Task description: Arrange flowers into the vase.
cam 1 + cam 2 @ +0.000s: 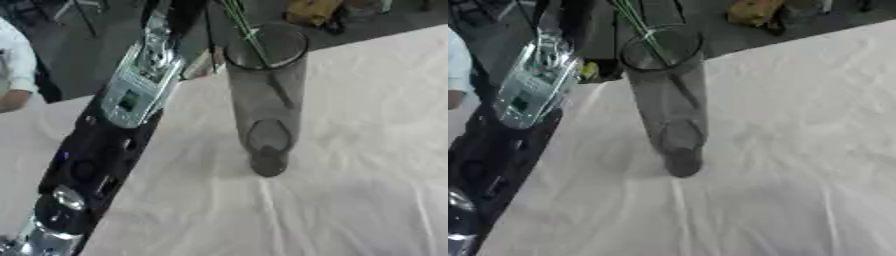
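Note:
A tall clear glass vase (267, 95) stands upright on the white tablecloth (350, 175), near the table's far edge. Thin green flower stems (242, 25) slant down from the top edge into the vase mouth; the blooms are out of frame. My left arm (131, 100), black with a silver section, runs from the lower left corner to the top, just left of the vase. Its hand (185, 12) is a dark shape cut off by the top edge, close beside the stems. Whether it holds them is hidden. My right hand shows in neither view.
A small yellow-green thing (588, 70) lies at the table's far edge between my arm and the vase. The cloth spreads wide to the right of the vase and in front of it. Beyond the table is dark floor with a yellow object (311, 10).

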Controlling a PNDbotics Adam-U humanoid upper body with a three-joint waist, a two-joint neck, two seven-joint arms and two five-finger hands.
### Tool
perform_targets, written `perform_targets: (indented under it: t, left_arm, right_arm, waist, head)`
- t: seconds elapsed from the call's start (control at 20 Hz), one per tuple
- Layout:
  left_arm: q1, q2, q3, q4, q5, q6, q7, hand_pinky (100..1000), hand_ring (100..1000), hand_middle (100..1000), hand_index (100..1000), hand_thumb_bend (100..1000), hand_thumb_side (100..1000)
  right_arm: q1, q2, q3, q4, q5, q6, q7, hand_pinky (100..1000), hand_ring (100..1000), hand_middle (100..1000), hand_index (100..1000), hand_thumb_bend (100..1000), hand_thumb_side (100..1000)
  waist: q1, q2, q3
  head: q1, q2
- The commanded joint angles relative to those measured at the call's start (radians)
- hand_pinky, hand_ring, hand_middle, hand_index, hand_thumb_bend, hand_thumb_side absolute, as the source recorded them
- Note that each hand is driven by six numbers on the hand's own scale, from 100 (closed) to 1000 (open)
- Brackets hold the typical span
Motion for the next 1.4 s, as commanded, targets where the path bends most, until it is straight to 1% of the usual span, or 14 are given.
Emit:
perform_targets:
  t: [0.05, 0.1, 0.2, 0.3, 0.5, 0.6, 0.85, 0.95, 1.05, 1.1, 1.2, 1.25, 1.4]
  left_arm:
    - [-0.014, 0.031, 0.003, -0.030, -0.020, 0.017, 0.000, 285, 343, 368, 462, 152, 841]
    - [-0.008, 0.037, -0.003, -0.026, -0.025, 0.022, -0.004, 427, 490, 481, 561, 100, 872]
    - [-0.004, 0.063, -0.025, -0.010, -0.045, 0.043, -0.024, 426, 492, 485, 569, 100, 885]
    - [-0.004, 0.072, -0.031, -0.011, -0.070, 0.068, -0.049, 437, 507, 501, 590, 100, 908]
    - [-0.001, 0.071, -0.039, -0.021, -0.124, 0.122, -0.102, 487, 574, 579, 692, 100, 957]
    - [0.001, 0.071, -0.053, -0.021, -0.150, 0.148, -0.128, 512, 605, 613, 725, 100, 983]
    - [0.001, 0.064, -0.052, -0.044, -0.210, 0.209, -0.195, 537, 636, 646, 755, 100, 984]
    - [0.001, 0.064, -0.048, -0.056, -0.223, 0.221, -0.221, 555, 669, 683, 784, 100, 987]
    - [0.000, 0.065, -0.043, -0.065, -0.232, 0.228, -0.248, 565, 685, 701, 797, 100, 989]
    - [-0.001, 0.065, -0.041, -0.068, -0.236, 0.229, -0.261, 609, 725, 741, 838, 100, 1000]
    - [-0.003, 0.070, -0.044, -0.071, -0.246, 0.230, -0.288, 633, 739, 752, 855, 100, 1000]
    - [-0.004, 0.073, -0.045, -0.071, -0.251, 0.231, -0.301, 660, 751, 764, 881, 100, 1000]
    - [-0.008, 0.083, -0.049, -0.068, -0.270, 0.235, -0.341, 698, 775, 791, 919, 100, 1000]
  right_arm:
    - [-0.003, -0.013, -0.008, -0.019, 0.005, 0.002, -0.002, 685, 536, 506, 763, 100, 1000]
    - [-0.001, -0.014, -0.009, -0.019, 0.006, 0.002, -0.003, 685, 537, 506, 763, 100, 1000]
    - [0.003, -0.015, -0.009, -0.019, 0.005, 0.005, -0.003, 686, 537, 506, 763, 100, 1000]
    - [0.004, -0.014, -0.008, -0.019, 0.005, 0.006, -0.002, 686, 537, 506, 763, 100, 1000]
    - [0.005, -0.014, -0.008, -0.019, 0.003, 0.009, -0.001, 686, 538, 507, 764, 100, 1000]
    - [0.006, -0.014, -0.008, -0.019, 0.002, 0.010, -0.001, 686, 538, 507, 763, 100, 1000]
    - [0.007, -0.015, -0.007, -0.019, -0.001, 0.013, -0.001, 686, 539, 507, 764, 100, 1000]
    - [0.008, -0.015, -0.007, -0.019, -0.002, 0.015, 0.000, 686, 539, 506, 763, 100, 1000]
    - [0.009, -0.014, -0.007, -0.019, -0.002, 0.017, 0.000, 686, 539, 507, 763, 100, 1000]
    - [0.009, -0.014, -0.007, -0.019, -0.002, 0.018, 0.000, 686, 540, 507, 764, 100, 1000]
    - [0.010, -0.015, -0.007, -0.019, -0.003, 0.018, 0.000, 686, 540, 507, 764, 100, 1000]
    - [0.011, -0.016, -0.008, -0.019, -0.004, 0.018, -0.001, 686, 540, 507, 764, 100, 1000]
    - [0.015, -0.018, -0.008, -0.019, -0.004, 0.020, -0.001, 686, 540, 507, 764, 100, 1000]
  waist:
    - [-0.006, -0.027, 0.002]
    - [-0.005, -0.031, 0.006]
    - [-0.006, -0.037, 0.011]
    - [-0.006, -0.040, 0.013]
    - [-0.007, -0.045, 0.014]
    - [-0.006, -0.048, 0.014]
    - [-0.006, -0.055, 0.017]
    - [-0.005, -0.058, 0.018]
    - [-0.004, -0.060, 0.018]
    - [-0.004, -0.061, 0.018]
    - [-0.004, -0.064, 0.017]
    - [-0.003, -0.066, 0.017]
    - [-0.001, -0.073, 0.019]
  head:
    - [-0.003, 0.006]
    - [-0.007, 0.009]
    - [-0.009, 0.015]
    - [-0.008, 0.017]
    - [-0.006, 0.019]
    - [-0.006, 0.021]
    - [-0.007, 0.025]
    - [-0.007, 0.026]
    - [-0.006, 0.026]
    - [-0.006, 0.026]
    - [-0.006, 0.027]
    - [-0.006, 0.028]
    - [-0.007, 0.033]
